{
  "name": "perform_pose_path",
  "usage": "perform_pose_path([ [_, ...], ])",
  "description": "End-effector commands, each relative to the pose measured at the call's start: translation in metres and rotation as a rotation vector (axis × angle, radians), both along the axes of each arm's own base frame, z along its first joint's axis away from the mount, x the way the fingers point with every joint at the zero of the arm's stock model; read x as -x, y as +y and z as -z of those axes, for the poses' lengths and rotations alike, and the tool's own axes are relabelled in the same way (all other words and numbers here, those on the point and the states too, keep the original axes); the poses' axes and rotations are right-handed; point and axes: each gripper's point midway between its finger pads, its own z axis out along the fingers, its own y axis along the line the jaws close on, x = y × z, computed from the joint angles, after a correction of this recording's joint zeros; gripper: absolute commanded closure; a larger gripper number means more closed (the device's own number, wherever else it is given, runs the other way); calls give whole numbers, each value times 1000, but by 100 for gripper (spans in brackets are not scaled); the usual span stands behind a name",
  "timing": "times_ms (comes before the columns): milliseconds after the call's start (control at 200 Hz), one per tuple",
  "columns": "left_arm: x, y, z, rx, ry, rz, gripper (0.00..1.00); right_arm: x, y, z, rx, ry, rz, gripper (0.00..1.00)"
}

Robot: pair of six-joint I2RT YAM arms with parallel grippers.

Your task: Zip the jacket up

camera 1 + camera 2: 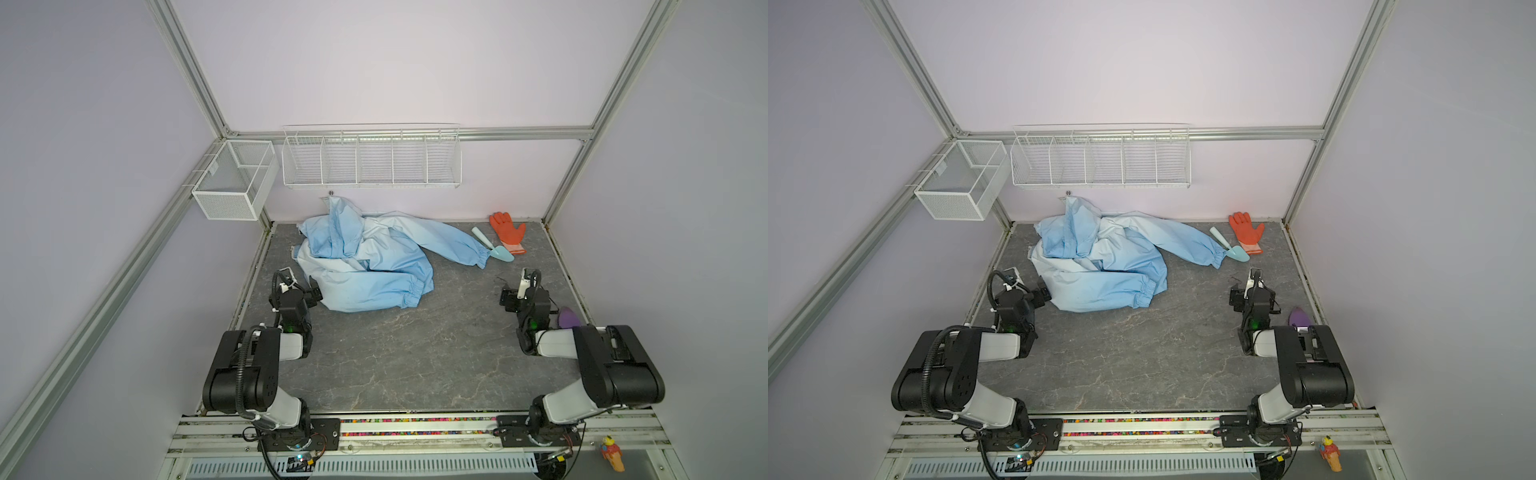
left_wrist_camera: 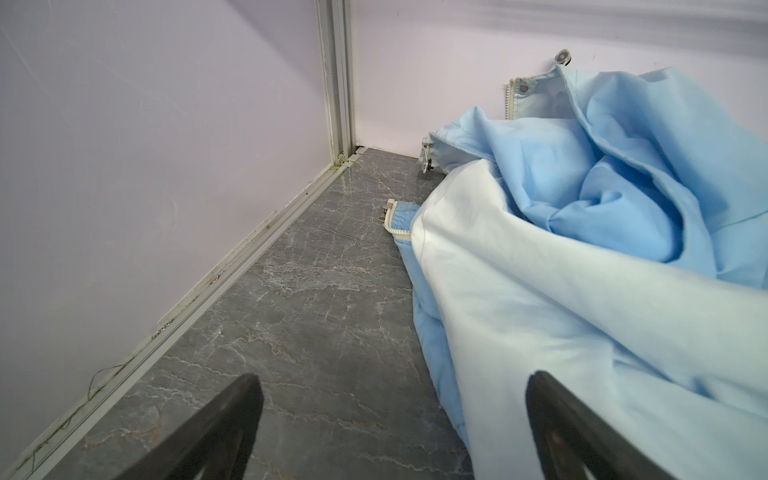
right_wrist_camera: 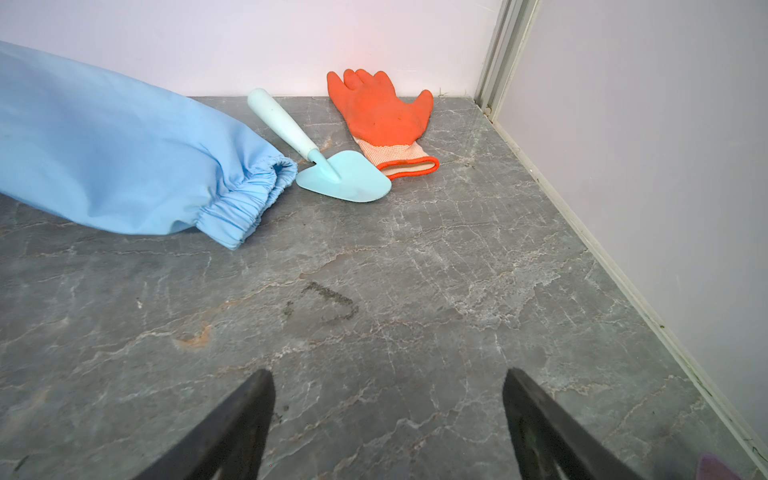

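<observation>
jacket: crumpled heap, back left of tabletop, top leaning on the back wall; one sleeve runs toward the trowel, cuff just beside its blade
left fingers: mine, spread wide, empty, at the heap's near edge
right fingers: mine, spread wide, empty, over bare tabletop, well apart from the jacket
zipper: one end peeks out; most of it is buried in folds
risks: I may pinch loose cloth instead of zipper tape; thin fabric could slip; tugging the sleeve could shove trowel and glove
basket, five-bay rack: wall-hung, nothing seen inside
</observation>
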Motion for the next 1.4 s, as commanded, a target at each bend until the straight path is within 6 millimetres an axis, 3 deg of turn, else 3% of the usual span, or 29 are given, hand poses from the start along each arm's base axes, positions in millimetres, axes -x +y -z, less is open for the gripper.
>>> perform_pose_path([
  [0,0,0,-1,-17,-9,-1,1,-3,-1,-9,19,-28,-2,11],
  [455,0,0,-1,-17,-10,-1,1,-2,-1,-10,18,-36,0,12],
  [495,1,1,-8,-16,-23,-3,1,-3,-6,-17,22,-53,32,11],
  [540,5,6,-18,-11,-15,-36,1,-2,-1,-19,12,-35,1,11],
  [570,8,13,-23,2,17,-83,1,-5,3,-30,24,-57,-23,12],
  [675,24,35,-43,118,137,-274,1,-2,-7,-50,-21,78,58,12],
  [840,37,1,-96,300,84,-109,1,18,-15,-75,-130,273,186,11],
  [880,44,-3,-109,359,60,-99,1,24,-8,-78,-166,320,167,12],
  [965,60,-7,-134,438,31,-100,1,31,9,-104,-264,341,111,12],
  [1090,78,-14,-156,522,40,-86,1,45,34,-154,-348,299,-10,12],
  [1185,81,-26,-156,607,82,-46,1,58,59,-203,-369,204,-155,12],
  [1270,76,-34,-138,756,147,-36,1,70,70,-241,-365,73,-256,12],
  [1305,73,-34,-122,834,188,-55,1,74,67,-251,-370,12,-244,12],
  [1365,66,-41,-97,949,250,-45,1,79,39,-251,-466,-58,-45,12],
  [1395,59,-49,-90,987,257,-3,8,87,25,-245,-552,-62,78,12],
])
